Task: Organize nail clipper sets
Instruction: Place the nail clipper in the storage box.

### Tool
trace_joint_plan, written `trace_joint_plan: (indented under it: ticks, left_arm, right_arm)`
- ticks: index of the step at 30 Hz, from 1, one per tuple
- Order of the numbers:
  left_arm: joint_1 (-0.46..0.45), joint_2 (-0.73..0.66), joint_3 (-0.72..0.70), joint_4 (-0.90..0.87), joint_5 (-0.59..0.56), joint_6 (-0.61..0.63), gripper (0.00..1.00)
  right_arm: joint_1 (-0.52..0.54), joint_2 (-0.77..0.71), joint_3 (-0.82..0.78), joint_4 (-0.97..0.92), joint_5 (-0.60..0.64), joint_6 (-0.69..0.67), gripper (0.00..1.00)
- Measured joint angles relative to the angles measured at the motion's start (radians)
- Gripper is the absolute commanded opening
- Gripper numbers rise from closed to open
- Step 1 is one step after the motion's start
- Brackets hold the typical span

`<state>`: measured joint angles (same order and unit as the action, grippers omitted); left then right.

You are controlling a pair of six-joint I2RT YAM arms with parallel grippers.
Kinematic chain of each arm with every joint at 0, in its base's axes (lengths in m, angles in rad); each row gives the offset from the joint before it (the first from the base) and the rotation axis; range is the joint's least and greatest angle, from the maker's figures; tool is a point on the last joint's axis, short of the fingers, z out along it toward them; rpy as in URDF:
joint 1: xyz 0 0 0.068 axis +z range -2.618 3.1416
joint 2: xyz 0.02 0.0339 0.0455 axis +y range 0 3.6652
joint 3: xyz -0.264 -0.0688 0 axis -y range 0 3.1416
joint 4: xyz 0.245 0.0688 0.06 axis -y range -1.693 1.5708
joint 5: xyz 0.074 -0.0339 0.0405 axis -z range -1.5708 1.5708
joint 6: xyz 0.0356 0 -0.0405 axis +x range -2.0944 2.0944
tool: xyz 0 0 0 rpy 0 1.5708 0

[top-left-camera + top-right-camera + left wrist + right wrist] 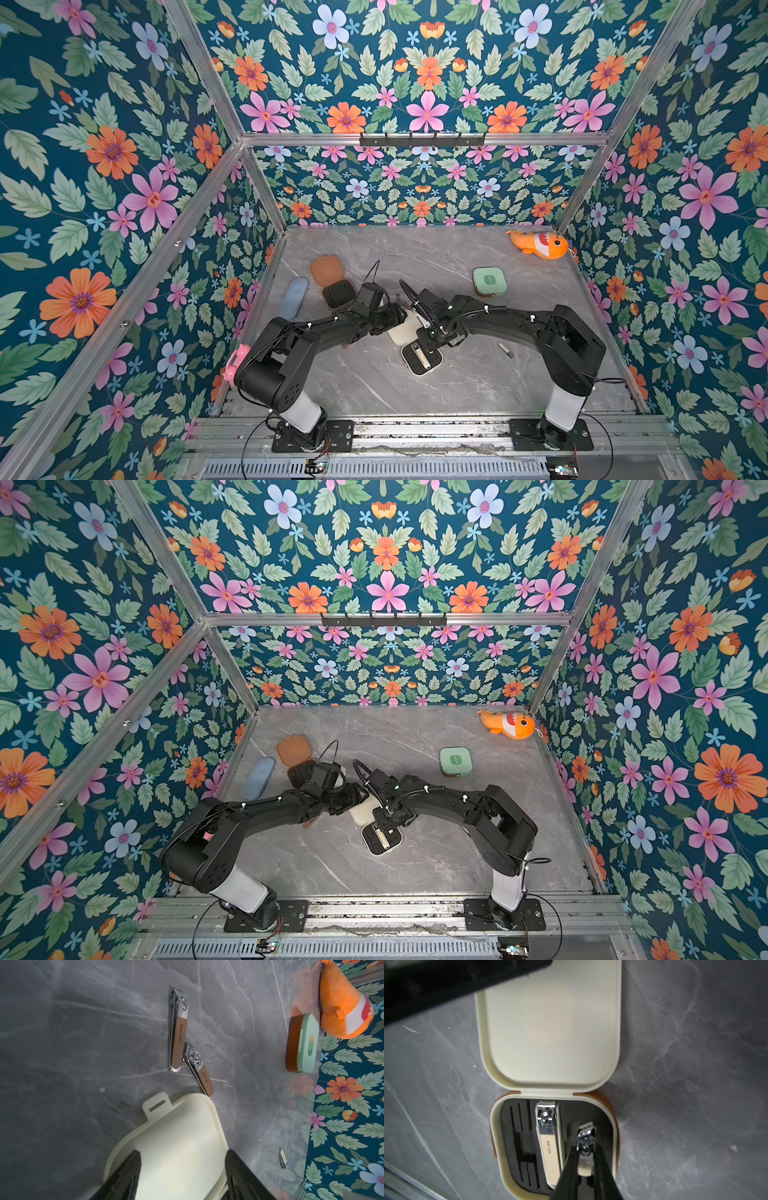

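Observation:
The cream case lies open mid-table, its lid [402,332] [550,1022] flat and its black tray [415,361] [517,1136] holding a large cream clipper [550,1147]. My right gripper [585,1148] [430,340] hangs over the tray, shut on a small cream clipper [585,1161]. My left gripper [182,1152] [390,318] stands open over the lid [176,1136], one finger inside the rim and one outside. Two brown clippers [178,1030] [200,1072] lie just beyond the lid. The brown case [328,270] is open at the back left. The mint case [489,281] [305,1043] is closed.
A small loose clipper [505,350] [283,1158] lies on the marble in front of the right forearm. An orange fish plush [540,245] sits in the back right corner. A pale blue oblong case [293,297] and a pink clock [235,361] are along the left wall.

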<state>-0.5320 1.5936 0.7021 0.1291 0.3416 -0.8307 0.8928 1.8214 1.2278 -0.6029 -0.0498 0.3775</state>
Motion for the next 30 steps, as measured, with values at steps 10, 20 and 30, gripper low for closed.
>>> trace_joint_plan:
  ticks: [10, 20, 30]
  left_arm:
    - [0.000, 0.000, 0.000, 0.000, -0.002, 0.000, 0.67]
    - [0.000, -0.001, 0.000, 0.000, -0.002, 0.000, 0.67]
    - [0.000, -0.001, 0.000, -0.002, -0.003, 0.000, 0.67]
  right_arm:
    - [0.026, 0.005, 0.004, 0.003, -0.015, -0.017, 0.11]
    - [0.033, 0.011, -0.012, 0.002, -0.018, -0.016, 0.11]
    - [0.033, 0.010, -0.034, 0.006, -0.007, -0.013, 0.11]
